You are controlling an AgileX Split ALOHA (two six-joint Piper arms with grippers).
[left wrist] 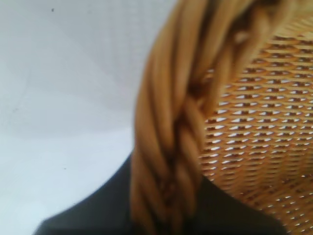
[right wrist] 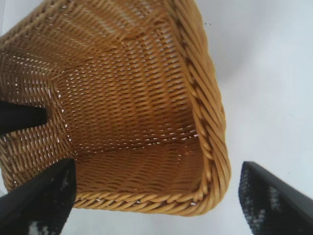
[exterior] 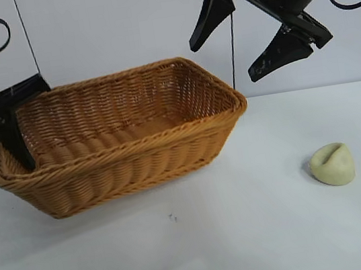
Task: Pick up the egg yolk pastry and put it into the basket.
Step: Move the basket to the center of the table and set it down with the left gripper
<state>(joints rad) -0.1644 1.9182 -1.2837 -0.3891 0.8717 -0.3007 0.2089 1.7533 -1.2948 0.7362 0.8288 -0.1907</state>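
The egg yolk pastry (exterior: 332, 164), a small pale cream-yellow lump with a crease on top, lies on the white table at the right, apart from the basket. The orange-brown wicker basket (exterior: 136, 158) is held tilted left of centre and holds nothing. My left gripper (exterior: 15, 129) is shut on the braided rim (left wrist: 166, 147) at the basket's left end. My right gripper (exterior: 226, 57) is open and empty, high above the basket's right end and well above the pastry. The right wrist view looks down into the basket (right wrist: 142, 147); the pastry is out of that view.
The white table (exterior: 249, 233) stretches in front of and to the right of the basket. A thin dark cable (exterior: 232, 46) hangs behind the basket's right corner. A finger of the left gripper (right wrist: 19, 117) shows at the basket's far end in the right wrist view.
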